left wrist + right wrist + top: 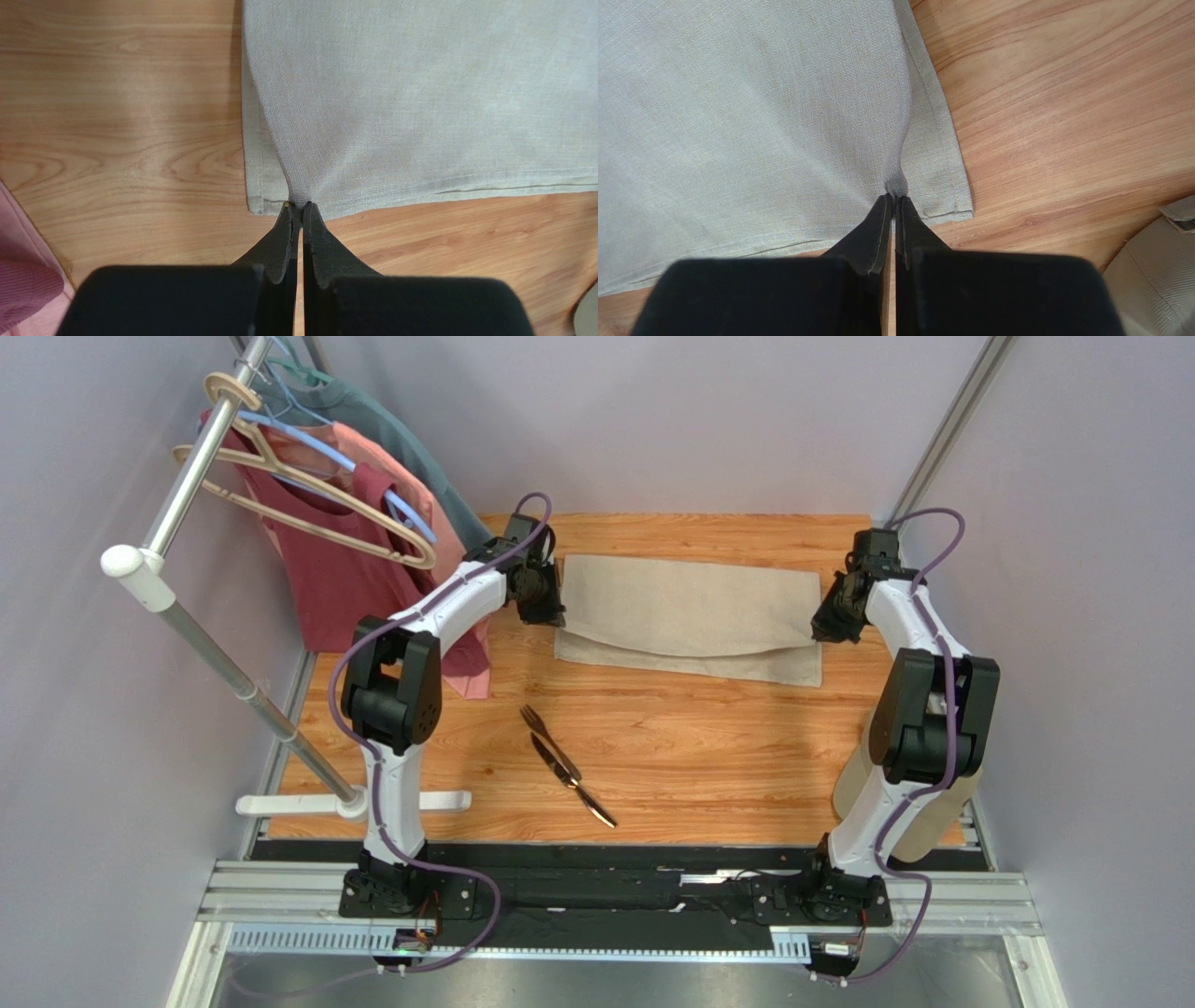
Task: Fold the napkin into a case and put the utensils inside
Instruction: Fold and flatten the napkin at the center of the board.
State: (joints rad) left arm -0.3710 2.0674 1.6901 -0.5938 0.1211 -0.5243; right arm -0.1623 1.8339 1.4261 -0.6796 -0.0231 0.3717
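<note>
The beige-tan napkin (687, 616) lies across the far middle of the wooden table, its top layer folded toward the near edge over a lower layer. My left gripper (550, 605) is shut on the napkin's left corner (298, 198), pinching the upper layer. My right gripper (824, 626) is shut on the napkin's right corner (897, 185). The napkin fills part of the top of both wrist views (421, 98) (752, 112). The dark fork (540, 730) and dark knife (574, 781) lie crossing on the table's middle, nearer than the napkin.
Red and pink shirts (351, 560) hang on hangers from a metal rack (183, 602) at the far left, touching the table beside my left arm. A tan object (1158, 273) sits at the table's right edge. Grey walls enclose the table.
</note>
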